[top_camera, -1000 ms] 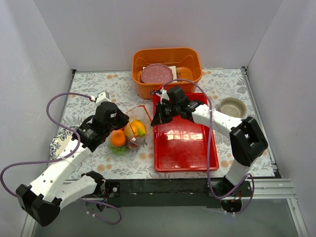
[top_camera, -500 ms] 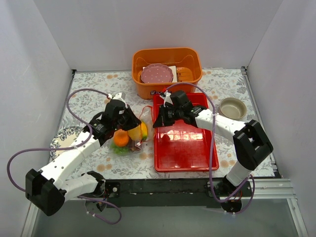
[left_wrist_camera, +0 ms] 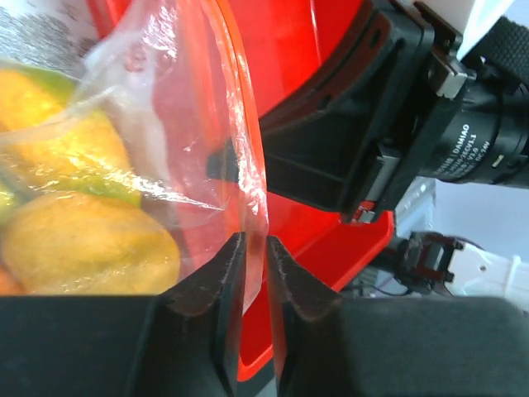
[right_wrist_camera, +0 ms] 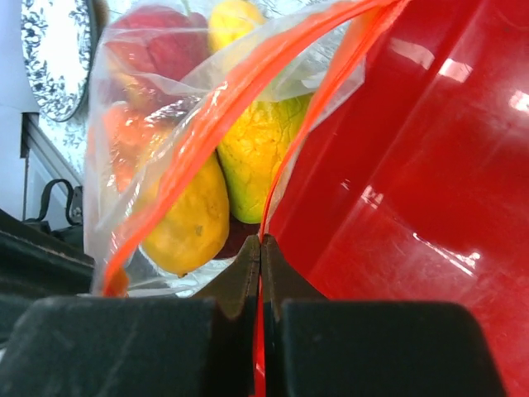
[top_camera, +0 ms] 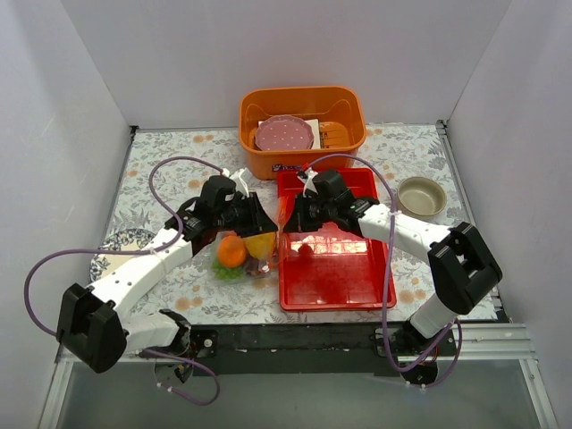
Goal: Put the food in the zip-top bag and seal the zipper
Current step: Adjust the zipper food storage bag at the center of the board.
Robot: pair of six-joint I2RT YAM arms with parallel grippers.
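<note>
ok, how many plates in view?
2: pink plate in the orange bin at the back; patterned plate at far left, partly under the left arm. More could be hidden in the bin.

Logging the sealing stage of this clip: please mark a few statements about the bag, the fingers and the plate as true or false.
1. Yellow mangoes lie inside the zip-top bag. True.
2. The right gripper has its fingers shut on the zipper. True.
3. The zipper is sealed all along. False: its two strips stand apart.
4. The left gripper holds nothing. False: its fingers pinch the bag's film.
5. The pink plate lies beside the bag. False: it lies in the orange basket.
</note>
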